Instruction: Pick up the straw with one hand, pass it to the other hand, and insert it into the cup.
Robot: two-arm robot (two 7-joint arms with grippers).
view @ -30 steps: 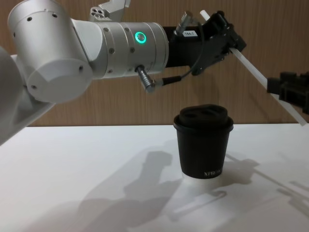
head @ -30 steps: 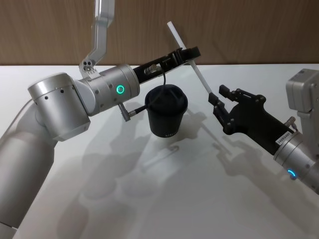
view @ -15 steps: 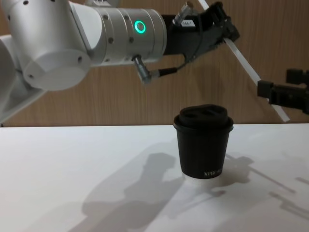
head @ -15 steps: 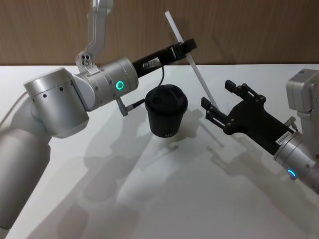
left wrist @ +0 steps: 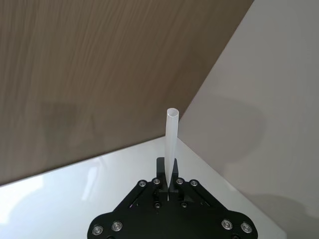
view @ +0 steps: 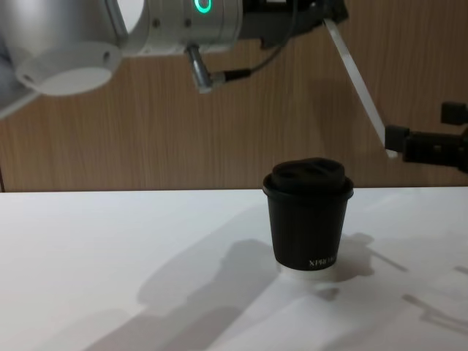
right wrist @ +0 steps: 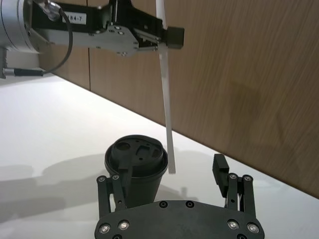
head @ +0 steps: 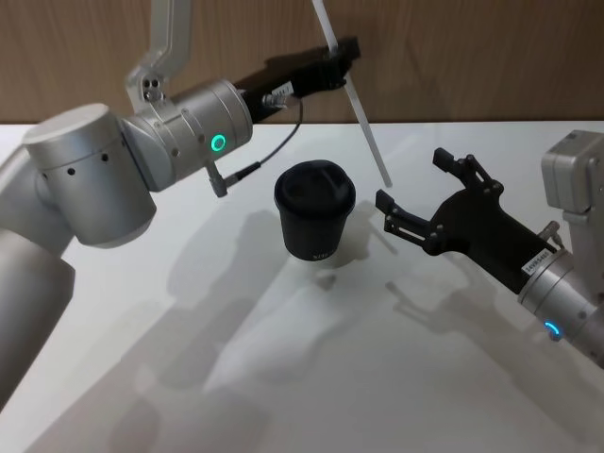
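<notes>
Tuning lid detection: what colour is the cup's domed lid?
Black domed lid, same as the matte paper cup; clearest in right wrist view.

left gripper (head: 340, 57) raised, fingers closed | right gripper (head: 411, 179) low, fingers spread

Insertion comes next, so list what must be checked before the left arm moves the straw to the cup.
1. Left gripper shut on the straw: ok.
2. Right gripper open, off the straw: ok.
3. Cup upright, lid on: ok.
4. Straw's lower end above the lid: not ok, it hangs right of the cup.
5. Straw vertical: not ok, tilted.
6. Lid opening fits the straw: cannot tell.
</notes>
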